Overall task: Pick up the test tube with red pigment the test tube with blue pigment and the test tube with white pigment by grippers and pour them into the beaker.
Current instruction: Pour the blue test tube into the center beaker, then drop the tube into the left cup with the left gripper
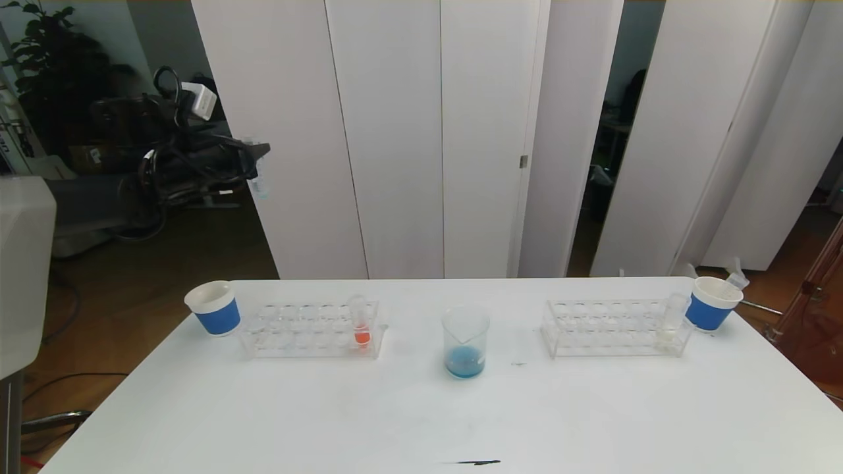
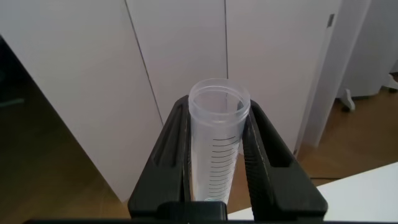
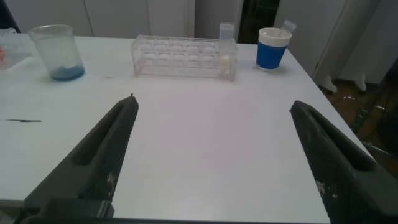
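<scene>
Carrying an emptied tube (image 2: 214, 143) clamped in the left pincer (image 2: 217, 155), raised off the counter's far-left corner, risks a drop if the grip slackens. The right pincer (image 3: 214, 155) stands apart over the near-right edge. The white tube (image 1: 670, 321) stands upright in the right rack (image 1: 612, 329); a skewed grasp could tip it. The beaker (image 1: 465, 342), mid-counter, holds blue liquid.

No words, brands or numbers can be read anywhere. The only markings are black graduation lines on the clear tube (image 2: 216, 149) clamped in the left tool (image 2: 217, 162); no figures beside them are legible.
</scene>
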{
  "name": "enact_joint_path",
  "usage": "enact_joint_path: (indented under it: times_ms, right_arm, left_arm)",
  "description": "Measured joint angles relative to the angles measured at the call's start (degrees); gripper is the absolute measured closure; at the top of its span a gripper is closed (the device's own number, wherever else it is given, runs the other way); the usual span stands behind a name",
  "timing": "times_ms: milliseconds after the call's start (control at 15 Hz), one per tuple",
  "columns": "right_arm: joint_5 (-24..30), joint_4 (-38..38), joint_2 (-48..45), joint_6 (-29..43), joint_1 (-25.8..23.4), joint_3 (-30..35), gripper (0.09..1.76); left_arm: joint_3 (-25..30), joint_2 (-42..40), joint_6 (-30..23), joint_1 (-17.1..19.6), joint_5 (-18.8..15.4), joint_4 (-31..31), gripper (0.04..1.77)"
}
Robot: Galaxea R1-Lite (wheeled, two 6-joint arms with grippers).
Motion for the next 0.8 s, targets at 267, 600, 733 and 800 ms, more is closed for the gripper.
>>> enact_joint_path:
  times_ms: [267,600,733,800]
  right_arm:
    - [0.00,0.00,0.00,0.00,0.00,0.00,0.10]
    - [0.00,0.00,0.00,0.00,0.00,0.00,0.10]
    - [0.00,0.02,0.00,0.00,0.00,0.00,0.10]
    - [0.00,0.00,0.00,0.00,0.00,0.00,0.10]
  left_arm:
    - [0.24,1.74,-2.74,4.24,2.10,-0.30,1.24]
    - [6.25,1.13,-3.16,7.85,3.28,-4.49,1.24]
    - [12.95,-0.27,-3.17,8.57,3.39,-9.42,1.24]
    - [16.84,-1.22,-3.17,8.59,3.39,-12.51,1.24]
